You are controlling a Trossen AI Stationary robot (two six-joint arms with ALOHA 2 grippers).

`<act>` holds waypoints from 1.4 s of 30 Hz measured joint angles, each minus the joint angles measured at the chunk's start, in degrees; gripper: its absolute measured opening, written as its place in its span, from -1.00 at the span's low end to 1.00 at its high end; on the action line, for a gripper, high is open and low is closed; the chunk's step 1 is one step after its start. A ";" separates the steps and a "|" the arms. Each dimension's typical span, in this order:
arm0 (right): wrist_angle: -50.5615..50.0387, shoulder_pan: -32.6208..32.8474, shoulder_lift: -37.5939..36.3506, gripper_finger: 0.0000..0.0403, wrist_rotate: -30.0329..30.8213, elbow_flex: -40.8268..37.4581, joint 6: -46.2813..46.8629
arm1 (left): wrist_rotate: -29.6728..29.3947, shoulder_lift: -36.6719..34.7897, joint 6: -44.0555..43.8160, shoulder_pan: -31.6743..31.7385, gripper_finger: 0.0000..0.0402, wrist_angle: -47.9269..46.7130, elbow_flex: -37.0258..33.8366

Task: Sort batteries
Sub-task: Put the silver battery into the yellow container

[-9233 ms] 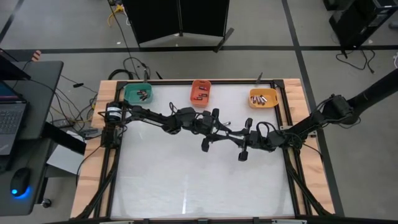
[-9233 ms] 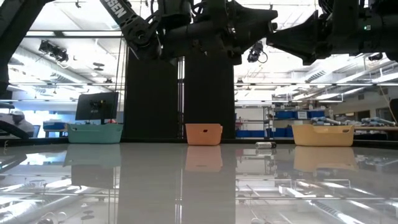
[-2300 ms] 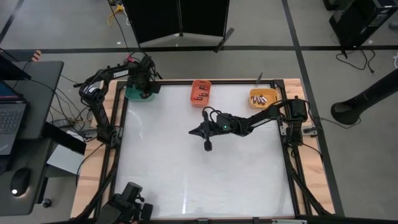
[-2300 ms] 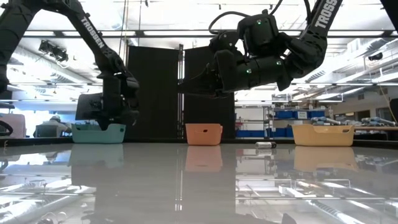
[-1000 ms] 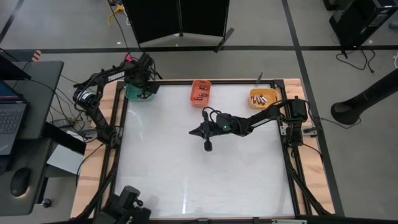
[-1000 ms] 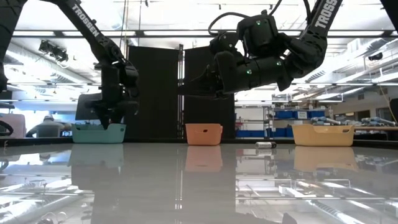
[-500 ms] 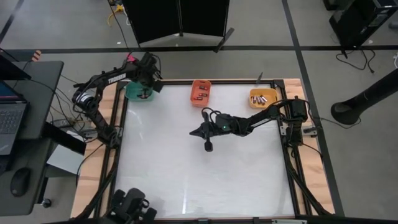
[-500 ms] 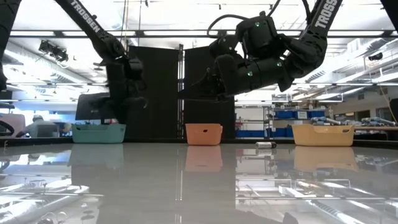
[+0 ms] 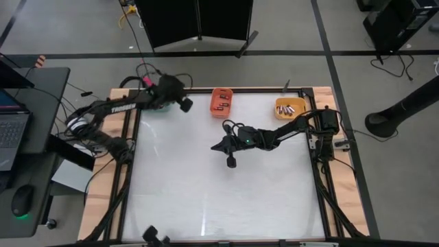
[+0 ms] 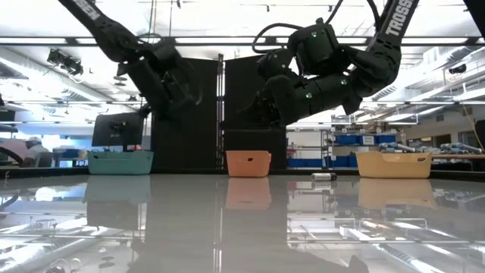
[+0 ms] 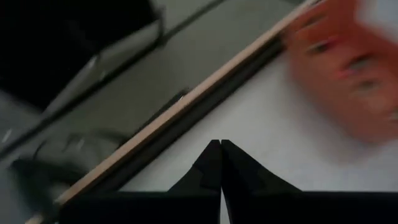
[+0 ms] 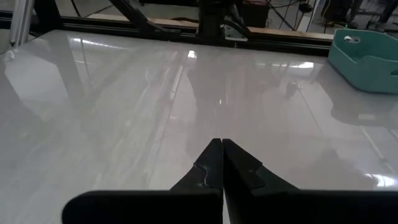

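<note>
Batteries lie in the orange bin [image 9: 221, 101] and the yellow bin [image 9: 290, 108] along the far edge. The teal bin [image 10: 117, 161] stands at the far left, mostly hidden under my left arm in the high view. My left gripper [image 9: 186, 103] hangs in the air between the teal and orange bins, shut and empty; its fingertips meet in the left wrist view [image 11: 221, 143]. My right gripper [image 9: 213, 145] hovers over the table's middle, pointing toward the left edge, shut with nothing in it [image 12: 221, 142].
A small dark cylinder [image 10: 323, 176] lies on the table near the far edge, between the orange and yellow bins. The white tabletop [image 9: 219, 199] spreads toward the near edge. A black frame rail [image 9: 315, 130] runs along the table's sides.
My left gripper has risen from over the teal bin and swung toward the table's right, toward the orange bin. It has tipped from pointing down to a slant. My right arm has moved sideways and come lower.
</note>
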 joint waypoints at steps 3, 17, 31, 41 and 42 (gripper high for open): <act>0.67 0.00 0.00 -0.97 0.01 -0.17 0.04 | 0.23 -3.76 0.14 -4.79 -0.96 7.91 -4.96; -1.03 0.36 -0.06 -0.96 -1.60 0.06 4.63 | 7.52 -9.65 0.22 -21.51 -0.97 46.13 -26.05; -30.87 1.81 -2.12 -0.95 -2.09 15.05 1.27 | 7.85 -9.63 2.96 -28.39 -0.94 63.93 -37.93; -36.96 1.53 -2.65 -0.95 -4.12 16.10 -0.39 | 13.38 -9.63 4.68 -30.17 -0.93 71.06 -41.14; -38.43 1.53 -3.02 -0.95 -3.97 16.10 -0.42 | 14.46 -9.63 4.64 -30.18 -0.93 71.57 -41.57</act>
